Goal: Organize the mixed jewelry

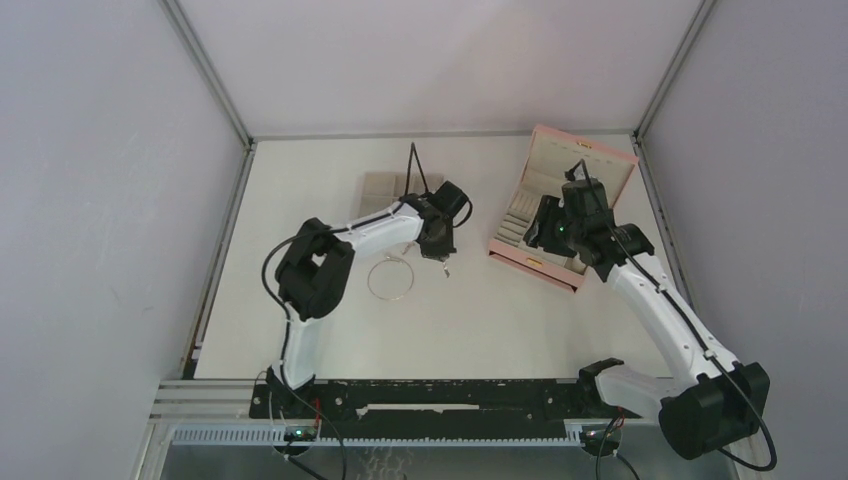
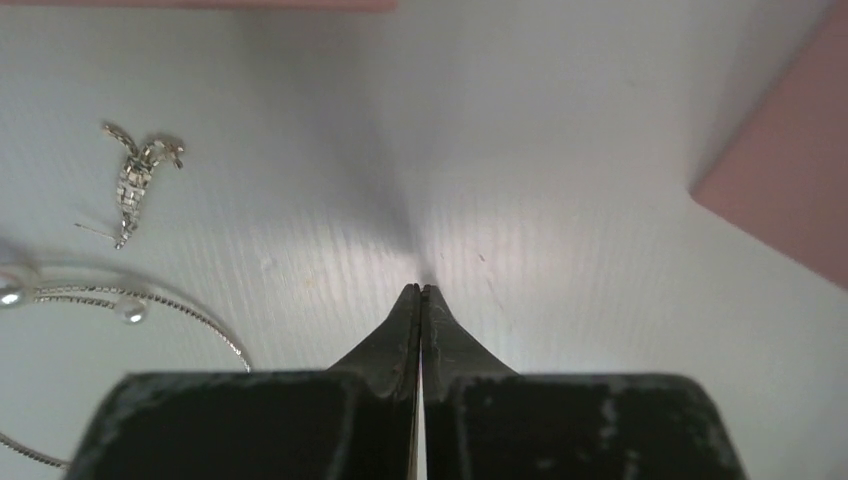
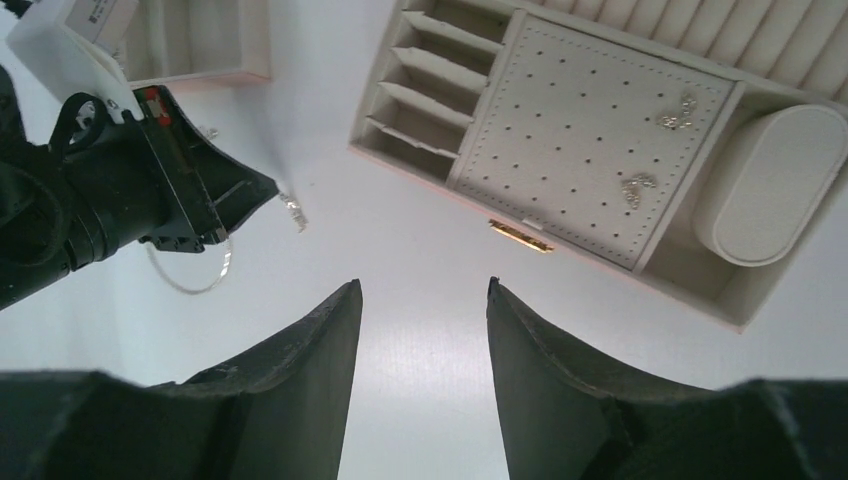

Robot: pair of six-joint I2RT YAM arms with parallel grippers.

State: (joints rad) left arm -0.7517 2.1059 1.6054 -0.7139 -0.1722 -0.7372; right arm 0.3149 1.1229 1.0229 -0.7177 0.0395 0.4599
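Looks like the pick-up step: left gripper (image 2: 421, 292) clenched on a small silver piece mid-table, silver cluster (image 2: 138, 180) off to its side, right gripper (image 3: 422, 286) hanging released. Probably ready to carry the piece off.

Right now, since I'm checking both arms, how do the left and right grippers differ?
The left gripper is shut tight; the right gripper is open. The left gripper hangs beside the wire hoop; the right gripper is by the pink box. The left holds a small silver piece; the right holds nothing.
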